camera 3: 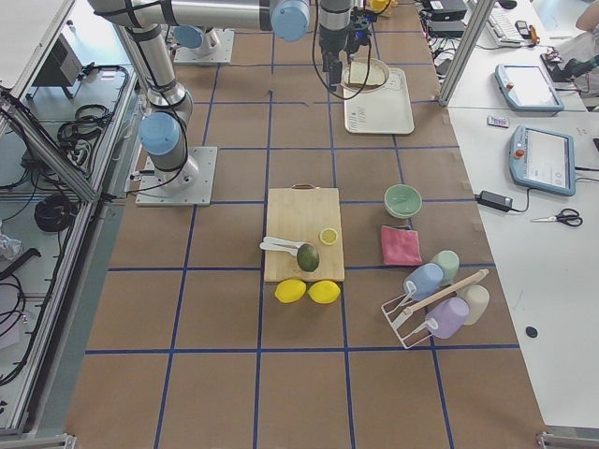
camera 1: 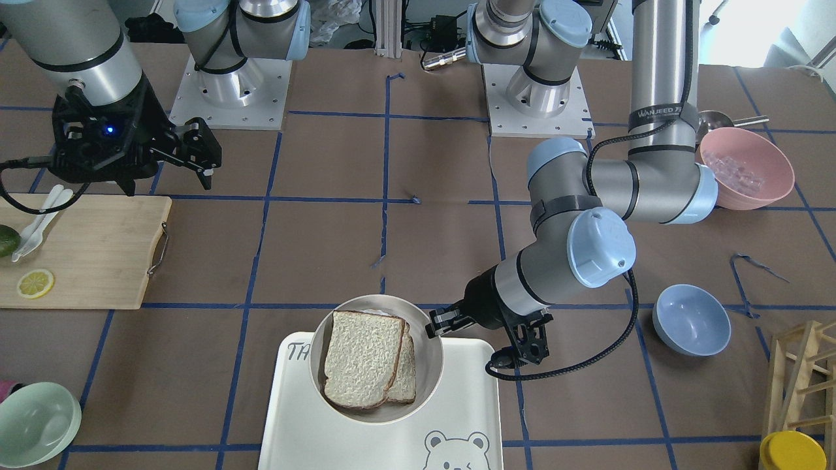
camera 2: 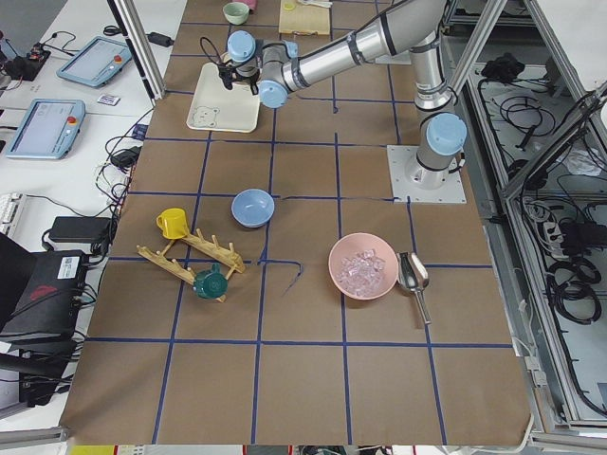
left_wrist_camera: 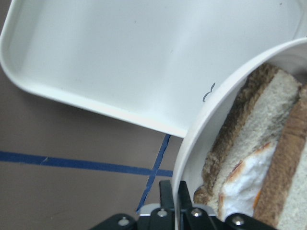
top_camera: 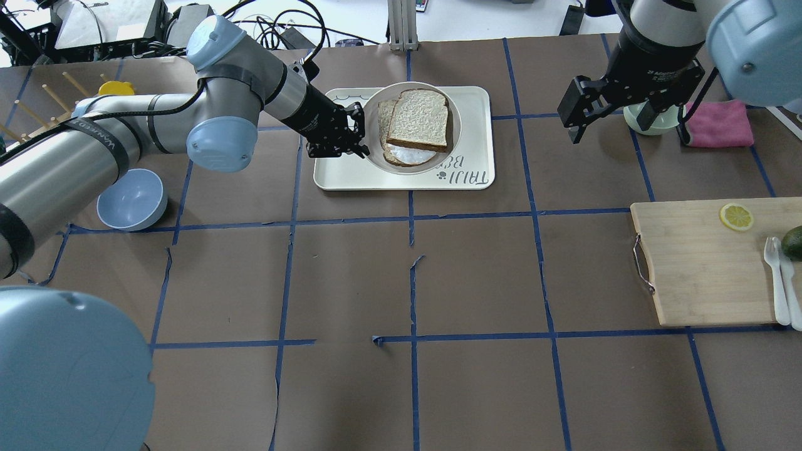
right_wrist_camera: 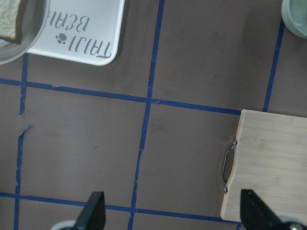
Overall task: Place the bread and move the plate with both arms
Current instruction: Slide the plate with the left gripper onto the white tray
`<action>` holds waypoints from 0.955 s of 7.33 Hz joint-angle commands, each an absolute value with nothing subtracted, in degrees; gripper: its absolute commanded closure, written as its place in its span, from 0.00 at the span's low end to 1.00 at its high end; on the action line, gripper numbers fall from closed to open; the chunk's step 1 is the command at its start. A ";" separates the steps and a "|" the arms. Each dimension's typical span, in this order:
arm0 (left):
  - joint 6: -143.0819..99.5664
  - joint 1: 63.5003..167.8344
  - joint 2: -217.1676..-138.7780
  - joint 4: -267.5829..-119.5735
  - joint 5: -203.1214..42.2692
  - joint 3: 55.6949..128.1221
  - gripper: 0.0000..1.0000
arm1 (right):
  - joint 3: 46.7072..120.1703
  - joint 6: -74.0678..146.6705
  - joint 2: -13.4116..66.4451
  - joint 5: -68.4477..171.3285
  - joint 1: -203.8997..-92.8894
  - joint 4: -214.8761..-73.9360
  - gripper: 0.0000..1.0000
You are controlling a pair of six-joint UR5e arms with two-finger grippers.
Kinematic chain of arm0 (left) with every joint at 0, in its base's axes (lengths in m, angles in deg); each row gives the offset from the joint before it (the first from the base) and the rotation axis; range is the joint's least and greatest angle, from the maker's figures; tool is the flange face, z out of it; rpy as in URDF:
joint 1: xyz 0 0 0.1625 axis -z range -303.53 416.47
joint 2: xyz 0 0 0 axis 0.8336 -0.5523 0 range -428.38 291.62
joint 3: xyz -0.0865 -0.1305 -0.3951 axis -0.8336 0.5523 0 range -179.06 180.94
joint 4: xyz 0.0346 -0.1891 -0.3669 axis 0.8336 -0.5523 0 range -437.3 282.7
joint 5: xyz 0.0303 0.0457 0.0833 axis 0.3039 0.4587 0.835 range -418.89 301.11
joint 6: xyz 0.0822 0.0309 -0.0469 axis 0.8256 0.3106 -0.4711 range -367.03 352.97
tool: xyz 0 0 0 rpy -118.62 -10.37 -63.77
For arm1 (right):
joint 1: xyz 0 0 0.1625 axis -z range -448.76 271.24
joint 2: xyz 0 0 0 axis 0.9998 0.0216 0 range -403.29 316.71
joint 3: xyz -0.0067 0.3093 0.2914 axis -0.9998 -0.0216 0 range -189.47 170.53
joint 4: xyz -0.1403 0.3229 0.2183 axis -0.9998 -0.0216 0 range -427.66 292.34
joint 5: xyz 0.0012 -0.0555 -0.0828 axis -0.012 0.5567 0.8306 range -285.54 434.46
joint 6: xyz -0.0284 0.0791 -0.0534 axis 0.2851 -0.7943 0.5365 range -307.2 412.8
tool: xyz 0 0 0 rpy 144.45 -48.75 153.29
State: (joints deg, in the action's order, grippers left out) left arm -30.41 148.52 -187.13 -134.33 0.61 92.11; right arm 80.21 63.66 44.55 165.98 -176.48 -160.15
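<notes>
Tray (camera 1: pixel 366 444) under plate (camera 1: pixel 428 359), brown table (camera 1: pixel 313 248) — blue tape grid (camera 1: pixel 386 150)

Left arm (top_camera: pixel 219 106) jaws pinch the plate (camera 1: pixel 428 356); right arm (top_camera: pixel 658 50) jaws hang open.

Matt brown paper covers the counter (top_camera: pixel 351 282), crossed by blue tape (top_camera: pixel 413 294). The plate (top_camera: pixel 456 122) and tray (top_camera: pixel 332 175) look smooth and faintly glossy. The bread (top_camera: pixel 418 119) has a rough, porous crumb. The board (top_camera: pixel 695 269) is pale matt wood with a metal handle (top_camera: pixel 640 263). The arms (top_camera: pixel 62 163) are satin silver metal.
</notes>
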 commanded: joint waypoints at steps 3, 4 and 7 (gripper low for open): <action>-31.11 148.49 -195.46 -132.67 3.75 86.98 1.00 | 80.44 64.05 44.42 166.13 -176.39 -160.56 0.00; -31.11 148.49 -196.86 -131.10 4.56 87.16 1.00 | 80.44 64.05 44.51 166.13 -176.48 -160.56 0.00; -33.81 148.49 -197.67 -130.47 4.39 86.37 1.00 | 80.44 63.97 44.51 166.05 -176.48 -160.65 0.00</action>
